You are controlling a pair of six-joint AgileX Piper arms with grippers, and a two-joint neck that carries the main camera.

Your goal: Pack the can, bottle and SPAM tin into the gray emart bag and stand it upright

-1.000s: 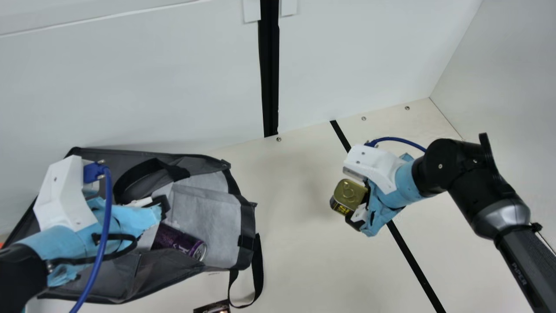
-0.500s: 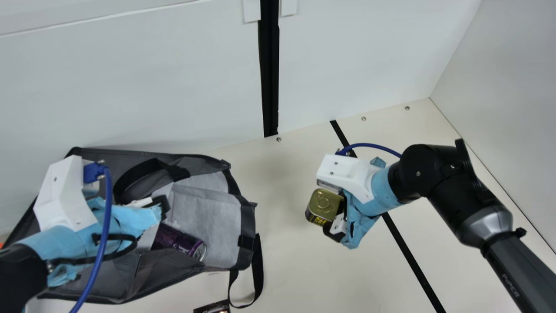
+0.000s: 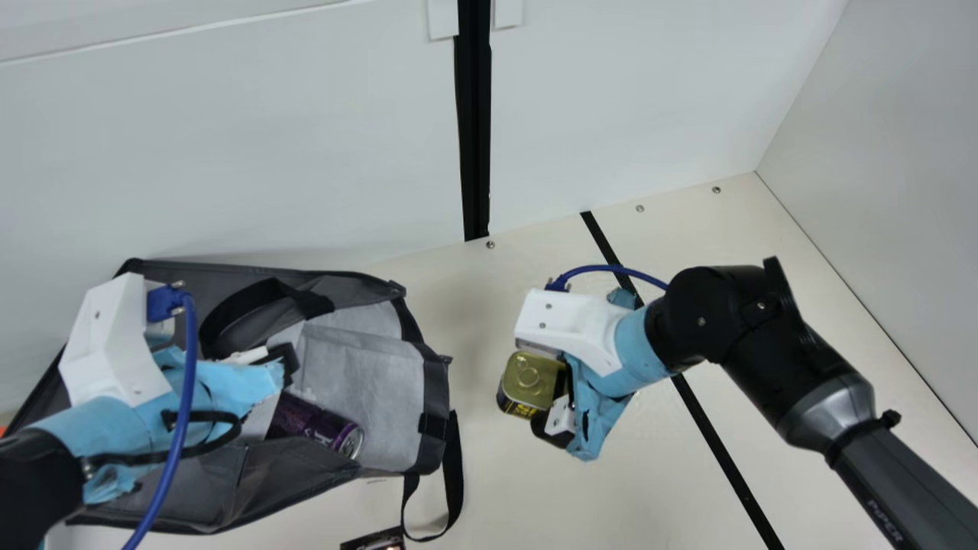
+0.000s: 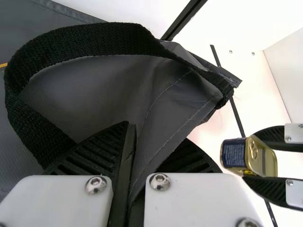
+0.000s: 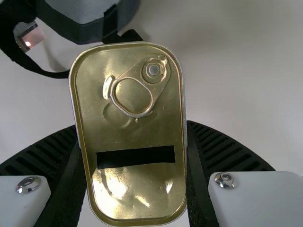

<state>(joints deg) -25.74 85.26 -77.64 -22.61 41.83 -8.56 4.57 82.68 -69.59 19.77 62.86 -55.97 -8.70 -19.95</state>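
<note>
Biggest thing is the gray bag (image 3: 386, 367), spread L-to-R across the lower L of the main view; its light gray panel is toward the R end, w/ a black strap looping below that end. R gripper (image 3: 539, 393) is just R of the bag in the main view, near lower ctr, w/ its jaws parted abt the tin's width and clamped on both sides of it. L gripper (image 3: 286, 363) is over the bag, lower L; its jaws are almost closed, w/ only a fold of gray bag fabric pinched btwn them. Purple can (image 3: 317, 429) lies in the bag, lower L of the frame, long axis slanting upper L to lower R, silver end pointing lower R; pale print on its side, too small to read. SPAM tin (image 3: 532, 378) is off the bag, R of it, near lower ctr; gold lid faces the cam, and in the R wrist view its long axis runs approx top to bottom w/ the pull ring nr the top end. Dark side label w/ yellow print; black strip across the lid. Small dark box (image 3: 370, 542) is cut off at the bottom edge, L of ctr.
</note>
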